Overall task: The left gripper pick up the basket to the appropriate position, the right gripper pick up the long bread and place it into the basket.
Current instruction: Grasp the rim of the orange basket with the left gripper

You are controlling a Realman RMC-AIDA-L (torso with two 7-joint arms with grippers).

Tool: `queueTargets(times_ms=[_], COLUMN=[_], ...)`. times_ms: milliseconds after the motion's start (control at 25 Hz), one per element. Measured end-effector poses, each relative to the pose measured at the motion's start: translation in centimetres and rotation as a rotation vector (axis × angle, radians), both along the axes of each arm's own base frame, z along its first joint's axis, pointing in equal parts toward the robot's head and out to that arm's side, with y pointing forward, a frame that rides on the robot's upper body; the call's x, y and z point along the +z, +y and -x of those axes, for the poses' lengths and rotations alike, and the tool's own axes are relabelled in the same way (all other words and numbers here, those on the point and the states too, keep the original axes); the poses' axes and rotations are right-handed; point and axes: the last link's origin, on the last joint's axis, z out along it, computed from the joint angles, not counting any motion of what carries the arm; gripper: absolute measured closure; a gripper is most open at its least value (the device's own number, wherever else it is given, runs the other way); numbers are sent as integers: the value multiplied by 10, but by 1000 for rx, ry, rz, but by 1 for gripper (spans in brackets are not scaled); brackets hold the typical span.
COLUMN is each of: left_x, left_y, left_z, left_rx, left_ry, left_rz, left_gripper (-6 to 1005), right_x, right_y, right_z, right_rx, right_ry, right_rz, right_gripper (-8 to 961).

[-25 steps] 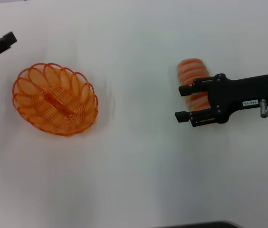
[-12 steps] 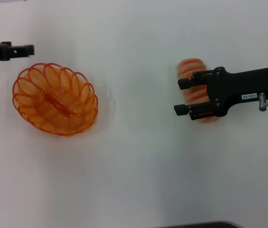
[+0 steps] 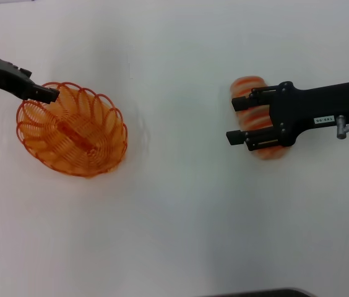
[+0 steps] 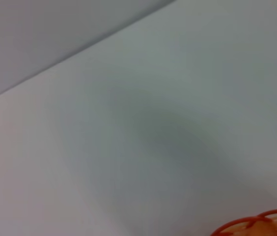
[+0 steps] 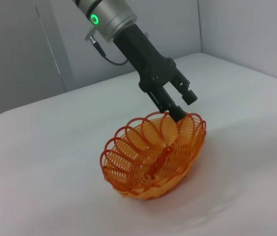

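The orange wire basket (image 3: 72, 130) sits on the white table at the left. My left gripper (image 3: 49, 94) is at its far-left rim. In the right wrist view the left gripper (image 5: 182, 105) is open, with one finger inside the basket's (image 5: 153, 157) rim and one outside. A bit of the rim shows in the left wrist view (image 4: 261, 223). The long bread (image 3: 247, 85) lies at the right, partly hidden. My right gripper (image 3: 236, 120) is open over the bread, one finger on each side of its middle.
The white tabletop (image 3: 174, 216) spreads between the basket and the bread. A dark edge (image 3: 261, 292) shows at the near side of the head view. Grey walls (image 5: 25, 59) stand behind the table in the right wrist view.
My left gripper has moved right and down from the far left edge to the basket's rim. My right gripper has shifted slightly over the bread. The basket has not moved.
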Motion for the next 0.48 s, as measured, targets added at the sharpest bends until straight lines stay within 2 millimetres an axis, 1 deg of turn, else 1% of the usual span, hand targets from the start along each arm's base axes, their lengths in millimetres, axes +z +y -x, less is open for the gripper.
queueTargets(times_ms=[280, 480], left_x=[-2, -5], left_y=[7, 7], left_z=[-7, -9], left_rx=[-18, -26], left_ry=[100, 145], left_rz=[23, 52], left_gripper=[218, 219], right_x=[1, 0], right_y=[1, 2], right_z=[0, 0], right_rx=[-2, -7], right_ry=[3, 1], right_rz=[-6, -12], right_gripper=[156, 155])
